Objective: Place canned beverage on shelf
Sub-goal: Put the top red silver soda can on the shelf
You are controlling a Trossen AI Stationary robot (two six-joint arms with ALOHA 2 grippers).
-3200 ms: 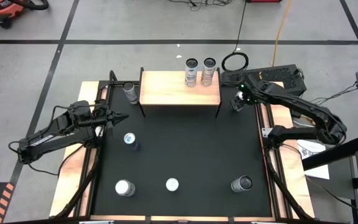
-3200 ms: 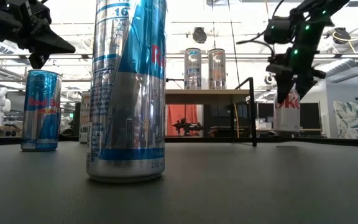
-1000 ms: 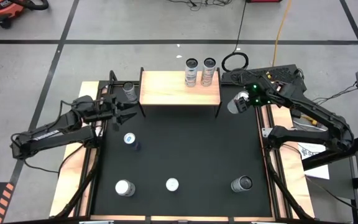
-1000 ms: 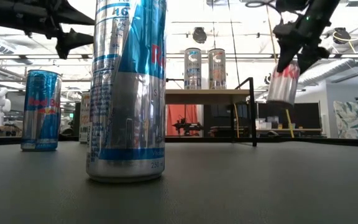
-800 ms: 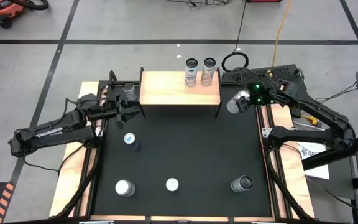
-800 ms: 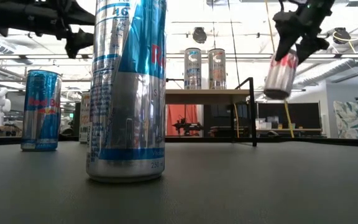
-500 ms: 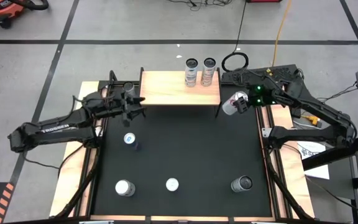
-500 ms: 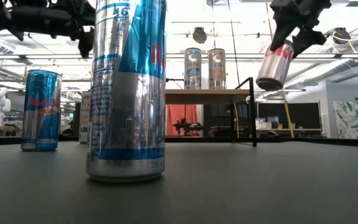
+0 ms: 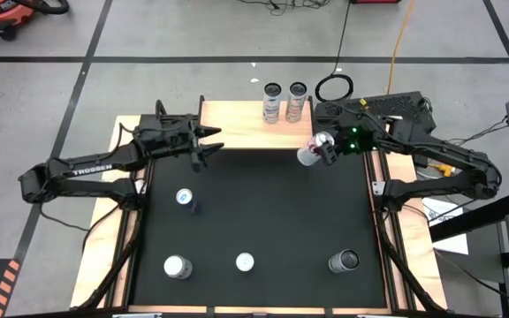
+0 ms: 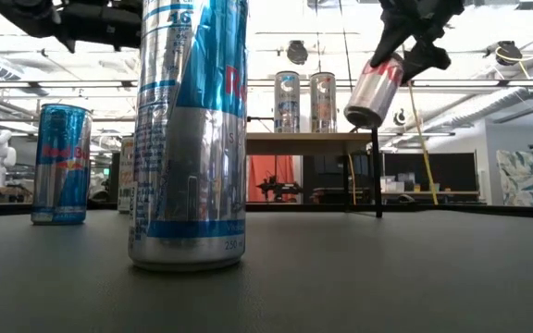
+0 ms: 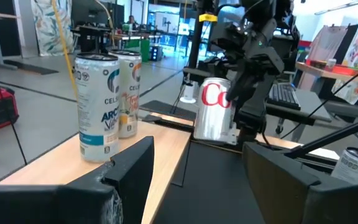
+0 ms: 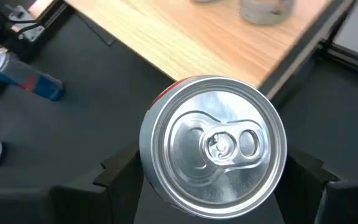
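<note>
The shelf [image 9: 237,128] is a pale wood top on thin black legs at the table's far edge, with two cans [image 9: 272,102] [image 9: 297,101] standing on its far right part. My right gripper [image 9: 319,148] is shut on a silver and red can [image 9: 308,155], held in the air off the shelf's front right corner. The low view shows that can [image 10: 370,91] tilted, above the shelf top's level. My left gripper [image 9: 208,147] stands open at the shelf's front left corner, nothing between its fingers [image 11: 132,165]. My right gripper pinches the can's side wall near its top end [image 12: 157,127] between its two fingers [image 12: 120,171], one on each side. The fingers lie along the can and come slanting down from the table's right. The can hangs lifted clear, tilted, its bottom end [image 10: 362,115] lower and toward the table's left.
Several other cans stand on the black mat: a blue one [image 9: 185,200] at mid left and three along the near edge [image 9: 177,266] [image 9: 245,262] [image 9: 344,261]. One of them [image 10: 188,129] fills the low view's left. Free mat lies before the shelf.
My right gripper has carried the can up and toward the table's left, to the shelf's front right corner, and the can has tipped further over. My left gripper has gone toward the table's right and far edge, reaching the shelf's front left corner.
</note>
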